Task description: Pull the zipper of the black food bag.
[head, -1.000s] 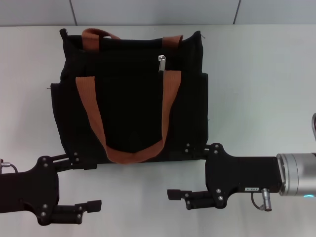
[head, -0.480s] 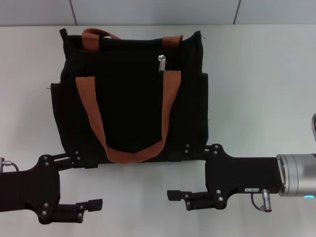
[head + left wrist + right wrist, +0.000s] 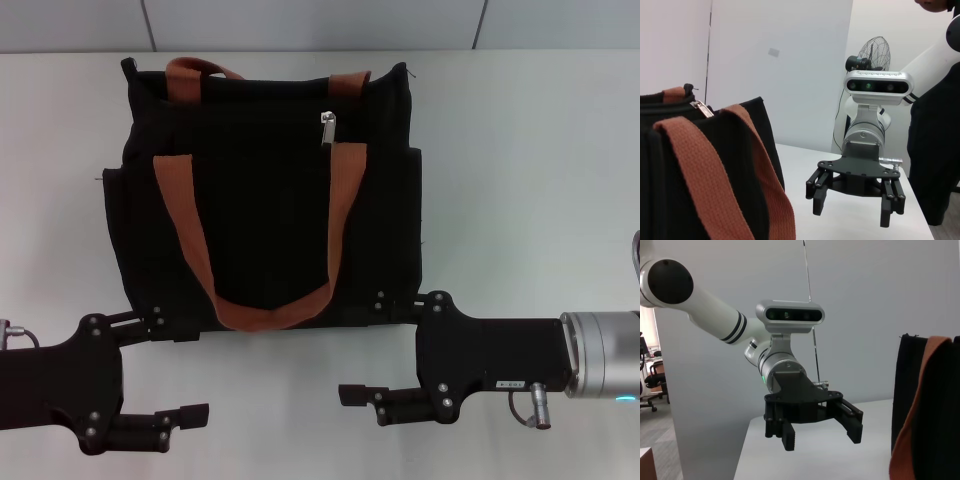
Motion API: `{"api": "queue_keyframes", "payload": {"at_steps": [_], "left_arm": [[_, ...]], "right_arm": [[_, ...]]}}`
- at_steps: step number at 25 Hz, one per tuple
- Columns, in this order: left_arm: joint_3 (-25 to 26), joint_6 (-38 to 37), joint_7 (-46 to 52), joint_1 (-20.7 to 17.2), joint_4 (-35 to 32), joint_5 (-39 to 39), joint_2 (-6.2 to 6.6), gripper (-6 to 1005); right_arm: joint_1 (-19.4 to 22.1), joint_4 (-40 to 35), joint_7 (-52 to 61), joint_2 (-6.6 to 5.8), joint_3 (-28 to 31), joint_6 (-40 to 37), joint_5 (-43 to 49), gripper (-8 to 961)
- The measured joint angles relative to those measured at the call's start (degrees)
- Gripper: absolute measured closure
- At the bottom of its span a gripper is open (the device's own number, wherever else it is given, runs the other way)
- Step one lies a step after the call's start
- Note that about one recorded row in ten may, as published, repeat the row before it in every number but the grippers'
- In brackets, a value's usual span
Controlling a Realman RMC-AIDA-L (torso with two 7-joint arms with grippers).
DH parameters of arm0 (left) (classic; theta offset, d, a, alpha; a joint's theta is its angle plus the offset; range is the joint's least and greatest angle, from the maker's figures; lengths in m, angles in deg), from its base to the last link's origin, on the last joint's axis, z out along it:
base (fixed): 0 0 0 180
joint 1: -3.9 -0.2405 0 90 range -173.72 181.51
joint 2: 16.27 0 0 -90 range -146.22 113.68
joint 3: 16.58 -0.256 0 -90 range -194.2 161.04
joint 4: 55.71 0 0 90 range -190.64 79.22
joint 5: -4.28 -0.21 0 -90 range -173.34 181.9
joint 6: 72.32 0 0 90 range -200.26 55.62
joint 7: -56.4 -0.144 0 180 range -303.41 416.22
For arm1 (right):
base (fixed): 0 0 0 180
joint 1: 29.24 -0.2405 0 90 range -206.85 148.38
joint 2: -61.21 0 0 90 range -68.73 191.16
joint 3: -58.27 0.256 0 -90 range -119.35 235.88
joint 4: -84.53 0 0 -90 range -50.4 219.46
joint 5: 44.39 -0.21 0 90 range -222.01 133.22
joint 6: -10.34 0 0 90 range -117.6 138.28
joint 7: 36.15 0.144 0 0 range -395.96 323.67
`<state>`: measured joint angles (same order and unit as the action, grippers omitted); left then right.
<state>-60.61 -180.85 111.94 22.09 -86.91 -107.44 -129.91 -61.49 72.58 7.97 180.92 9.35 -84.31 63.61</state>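
Note:
The black food bag stands upright on the white table, with two orange-brown strap handles. The silver zipper pull sits near the bag's far edge, right of centre, just above the right strap. My left gripper is open and empty at the bag's near left corner. My right gripper is open and empty at its near right corner, fingers pointing left. The left wrist view shows the bag, the pull and the open right gripper. The right wrist view shows the open left gripper and the bag's edge.
The white table stretches to the right of the bag and along the near edge between the two grippers. A light wall runs behind the table. A fan stands in the background of the left wrist view.

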Motion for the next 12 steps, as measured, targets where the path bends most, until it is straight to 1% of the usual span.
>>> {"api": "queue_keyframes", "payload": {"at_steps": [12], "left_arm": [[0.00,0.05,0.00,0.00,0.00,0.00,-0.09,175]], "right_arm": [[-0.17,0.00,0.00,0.00,0.26,-0.02,0.00,195]]}}
